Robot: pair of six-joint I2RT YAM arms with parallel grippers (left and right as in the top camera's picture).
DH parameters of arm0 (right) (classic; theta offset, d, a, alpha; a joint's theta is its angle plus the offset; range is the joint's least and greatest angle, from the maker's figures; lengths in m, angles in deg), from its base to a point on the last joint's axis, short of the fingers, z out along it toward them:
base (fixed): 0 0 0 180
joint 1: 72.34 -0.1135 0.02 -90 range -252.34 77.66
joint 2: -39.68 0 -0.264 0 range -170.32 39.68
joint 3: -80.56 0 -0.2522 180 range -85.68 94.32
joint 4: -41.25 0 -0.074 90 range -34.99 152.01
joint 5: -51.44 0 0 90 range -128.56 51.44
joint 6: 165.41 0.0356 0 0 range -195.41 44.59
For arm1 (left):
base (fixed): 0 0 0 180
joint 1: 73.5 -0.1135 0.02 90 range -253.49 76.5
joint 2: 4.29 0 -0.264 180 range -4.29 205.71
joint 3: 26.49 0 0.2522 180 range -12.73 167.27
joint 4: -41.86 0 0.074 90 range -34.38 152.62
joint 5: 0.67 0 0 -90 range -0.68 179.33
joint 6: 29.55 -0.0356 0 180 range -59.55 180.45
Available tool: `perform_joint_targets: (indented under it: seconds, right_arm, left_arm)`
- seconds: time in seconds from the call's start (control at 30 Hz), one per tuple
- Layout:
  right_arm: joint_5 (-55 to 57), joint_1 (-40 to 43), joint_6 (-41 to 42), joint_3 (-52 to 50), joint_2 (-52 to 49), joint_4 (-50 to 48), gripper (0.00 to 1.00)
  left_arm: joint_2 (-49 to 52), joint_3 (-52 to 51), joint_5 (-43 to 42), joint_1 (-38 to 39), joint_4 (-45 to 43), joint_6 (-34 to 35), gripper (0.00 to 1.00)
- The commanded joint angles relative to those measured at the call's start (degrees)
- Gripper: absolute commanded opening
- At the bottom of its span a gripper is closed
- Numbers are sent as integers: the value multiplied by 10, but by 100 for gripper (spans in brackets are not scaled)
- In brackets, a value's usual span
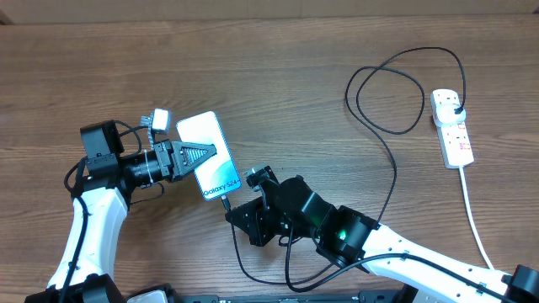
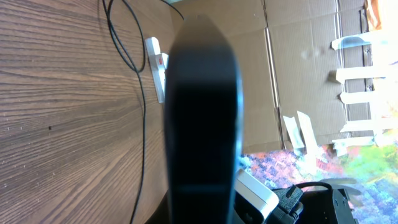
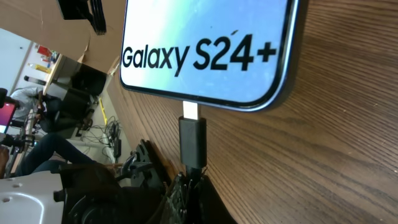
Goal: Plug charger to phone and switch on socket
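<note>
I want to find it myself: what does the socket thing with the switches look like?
On the wooden table, look far right, away from the phone. The socket is a long white strip with red marks and a thick white cord; the cable looping beside it is thin and black.
</note>
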Motion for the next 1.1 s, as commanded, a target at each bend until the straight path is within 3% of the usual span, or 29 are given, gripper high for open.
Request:
perform_joint_targets:
  seconds: [0.0,0.17,1.07]
  right_arm:
    - [-19,3,-12,1,12,-5,4]
    - [-37,3,-49,1,12,-4,4]
    - [-57,36,-46,1,12,-9,4]
  left_arm:
    - [-15,2,0,-3,-4,5,4]
    - [-15,2,21,-3,-4,9,4]
    - [-15,2,22,0,-2,55,4]
